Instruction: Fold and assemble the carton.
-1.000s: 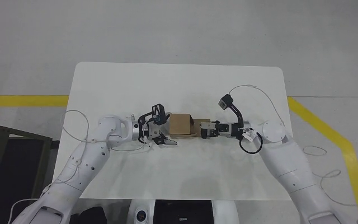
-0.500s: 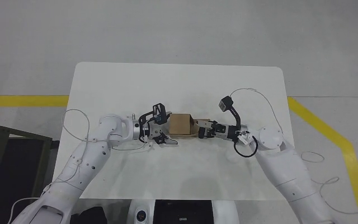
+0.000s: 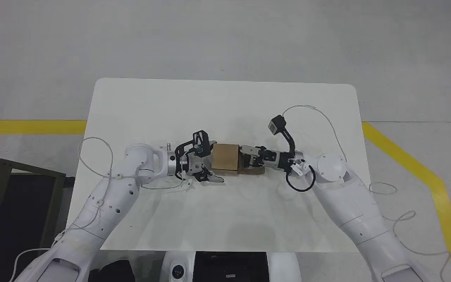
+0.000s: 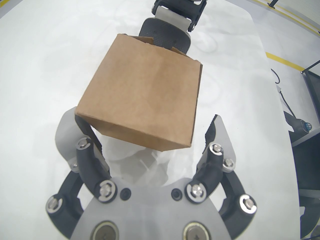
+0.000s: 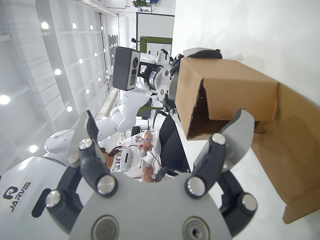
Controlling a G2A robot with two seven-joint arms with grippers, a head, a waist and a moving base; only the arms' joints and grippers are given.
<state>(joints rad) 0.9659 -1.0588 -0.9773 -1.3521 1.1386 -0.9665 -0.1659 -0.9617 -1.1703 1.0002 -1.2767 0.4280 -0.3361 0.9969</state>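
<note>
The left pincer [image 4: 145, 131], fingers spread, flanks the carton [image 4: 142, 93] on the table [image 4: 50, 38].

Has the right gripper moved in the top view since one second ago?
Yes. The right gripper moved above the table toward the carton, which stayed put.

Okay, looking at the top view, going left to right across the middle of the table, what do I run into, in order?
left claw → carton → right claw, which reaches in at the carton's open end.
</note>
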